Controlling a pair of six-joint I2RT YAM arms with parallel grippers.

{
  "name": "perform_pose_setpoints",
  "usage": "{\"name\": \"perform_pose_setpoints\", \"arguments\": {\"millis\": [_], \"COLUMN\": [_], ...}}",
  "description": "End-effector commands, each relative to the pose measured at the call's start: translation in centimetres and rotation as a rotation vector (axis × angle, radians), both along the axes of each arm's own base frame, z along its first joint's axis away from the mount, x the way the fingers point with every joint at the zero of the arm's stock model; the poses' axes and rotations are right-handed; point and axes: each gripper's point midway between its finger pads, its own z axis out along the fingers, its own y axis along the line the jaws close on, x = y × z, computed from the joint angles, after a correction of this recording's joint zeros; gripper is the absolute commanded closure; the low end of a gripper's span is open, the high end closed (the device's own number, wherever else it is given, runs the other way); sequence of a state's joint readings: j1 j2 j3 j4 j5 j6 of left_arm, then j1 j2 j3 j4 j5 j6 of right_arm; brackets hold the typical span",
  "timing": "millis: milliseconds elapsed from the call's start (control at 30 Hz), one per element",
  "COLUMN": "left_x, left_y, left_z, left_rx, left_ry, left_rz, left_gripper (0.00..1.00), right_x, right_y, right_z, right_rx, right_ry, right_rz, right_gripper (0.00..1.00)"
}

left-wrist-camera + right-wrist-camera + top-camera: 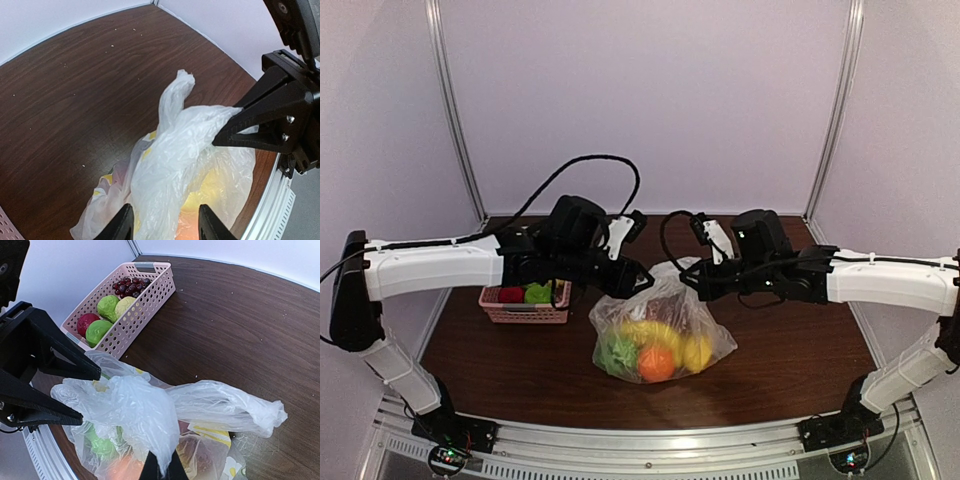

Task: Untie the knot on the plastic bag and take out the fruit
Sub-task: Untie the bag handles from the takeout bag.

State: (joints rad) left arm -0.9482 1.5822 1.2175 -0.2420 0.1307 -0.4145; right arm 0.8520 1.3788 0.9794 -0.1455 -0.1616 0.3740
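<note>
While right gripper clamps one plastic bag, left gripper straddles it, grasp unclear.

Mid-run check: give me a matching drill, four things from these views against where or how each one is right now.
Things
1. right gripper
2. orange
3. grapes
4. pink basket

Place or state
A. on the left side of the table
B. inside the plastic bag
C. jaws shut on the bag's film
D. inside the basket

Pairs: 1-C, 2-B, 3-D, 4-A
</note>
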Motion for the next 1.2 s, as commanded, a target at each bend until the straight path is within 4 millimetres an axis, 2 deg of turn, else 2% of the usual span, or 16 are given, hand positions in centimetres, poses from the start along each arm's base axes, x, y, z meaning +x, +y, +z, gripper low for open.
{"name": "perform_pose_setpoints", "arguments": {"millis": [0, 167, 400, 667, 767, 933, 1167], "left_x": [0.0, -0.3, -0.9, 0.1, 0.4, 0.5, 0.4], "left_y": [0.5, 0.6, 0.6, 1.4, 1.6, 1.6, 1.5], "left_z": [-1.7, -2.6, -3.9, -4.7, -4.8, -4.7, -4.9], "left_rx": [0.070, 0.091, 0.140, 0.196, 0.208, 0.206, 0.206], "left_ry": [-0.007, -0.001, 0.004, -0.020, -0.028, -0.030, -0.019], "left_rz": [0.012, 0.018, 0.016, 0.085, 0.099, 0.103, 0.102], "left_gripper": [0.54, 0.48, 0.45, 0.45, 0.49, 0.62, 0.86], "right_x": [0.4, 0.4, 0.4, 0.5, 0.4, 0.4, 0.5], "right_y": [0.4, 0.4, 0.5, 0.5, 0.6, 0.6, 0.5], "right_z": [0.6, 0.5, 0.7, 0.8, 0.9, 0.7, 0.7], "right_rx": [0.022, 0.021, 0.025, 0.029, 0.032, 0.031, 0.036], "right_ry": [0.000, 0.000, 0.001, -0.001, -0.002, 0.002, 0.002], "right_rz": [-0.002, -0.004, -0.002, -0.003, -0.002, -0.002, -0.009], "right_gripper": [1.00, 1.00, 1.00, 1.00, 1.00, 1.00, 1.00]}}
